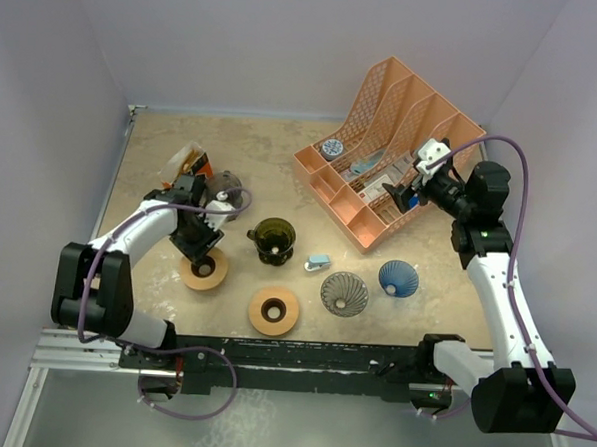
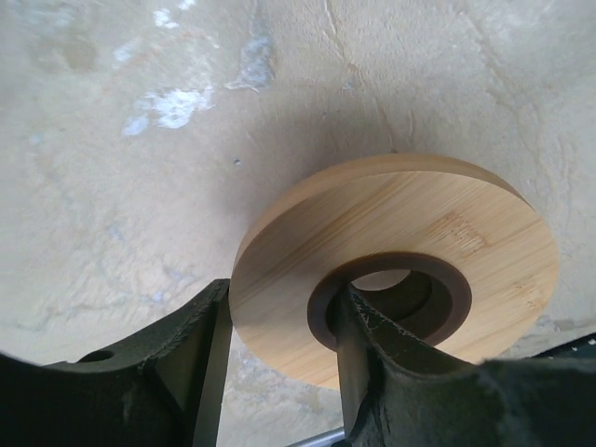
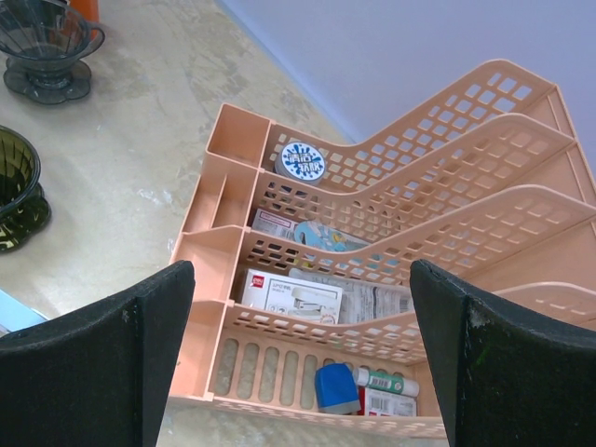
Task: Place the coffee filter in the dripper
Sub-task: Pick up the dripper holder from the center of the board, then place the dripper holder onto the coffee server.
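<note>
Bamboo ring [image 2: 400, 223] just left of the green dripper [image 1: 274, 239] is what my left gripper [image 2: 284, 307] is on: one finger down the centre hole, the other outside the rim. Clamped, not only straddling. Right gripper [image 3: 300, 270] is spread wide and empty, above the orange rack [image 1: 380, 93] right of and behind the green dripper.

Neither gripper has a filter, so I'd call this the fetch stage, with nothing placed yet.

I can't pin down the filter itself. It could be the pale packet [image 1: 185, 158] behind-left of the green dripper, partly blocked from overhead, or something in the rack's slots. Too small to say.

Next move: carry the bamboo ring a little further back with the left gripper, then let it go. Labels on the rack's boxes are unreadable.
</note>
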`<state>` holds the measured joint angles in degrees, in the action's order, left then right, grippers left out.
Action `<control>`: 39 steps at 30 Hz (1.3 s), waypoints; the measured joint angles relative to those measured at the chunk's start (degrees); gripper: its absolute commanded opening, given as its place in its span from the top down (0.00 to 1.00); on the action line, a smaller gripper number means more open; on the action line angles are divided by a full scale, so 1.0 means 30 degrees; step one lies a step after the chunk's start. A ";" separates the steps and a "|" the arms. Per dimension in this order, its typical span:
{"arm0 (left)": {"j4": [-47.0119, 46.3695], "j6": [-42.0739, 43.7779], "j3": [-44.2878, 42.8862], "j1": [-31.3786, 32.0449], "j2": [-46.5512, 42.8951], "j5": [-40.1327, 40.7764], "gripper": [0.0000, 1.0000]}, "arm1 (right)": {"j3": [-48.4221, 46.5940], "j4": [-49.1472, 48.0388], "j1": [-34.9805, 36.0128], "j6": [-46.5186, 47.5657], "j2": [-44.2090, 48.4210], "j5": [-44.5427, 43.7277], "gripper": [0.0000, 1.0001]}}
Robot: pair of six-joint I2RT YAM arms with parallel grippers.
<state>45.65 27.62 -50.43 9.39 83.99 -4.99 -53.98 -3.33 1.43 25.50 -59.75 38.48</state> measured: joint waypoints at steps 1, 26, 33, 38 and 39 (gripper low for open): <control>0.0372 0.0000 -0.0291 0.0000 -0.0248 -0.0029 0.81 | 0.0000 -0.0007 0.0000 0.0000 0.0000 -0.0007 0.00; 0.3009 -0.3228 -1.1205 0.5821 0.3169 -0.1821 0.78 | 0.0204 -0.0015 0.0000 0.0087 -0.0066 -0.0656 0.00; 0.2936 -0.3912 -1.1453 0.6958 0.5158 -0.1763 0.78 | 0.0313 -0.0007 0.0000 0.0131 -0.0066 -0.0750 0.00; 0.2798 -0.4422 -1.1511 0.7490 0.5734 -0.1457 0.77 | 0.0321 -0.0007 0.0000 0.0153 -0.0066 -0.0860 0.00; 0.2769 -0.4532 -1.1570 0.7563 0.5821 -0.1341 0.77 | 0.0321 -0.0007 0.0000 0.0153 -0.0066 -0.0860 0.00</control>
<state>53.95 14.02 -85.14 32.08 101.45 -9.02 -53.01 -3.36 1.43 25.96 -59.94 35.90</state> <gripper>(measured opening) 0.430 0.998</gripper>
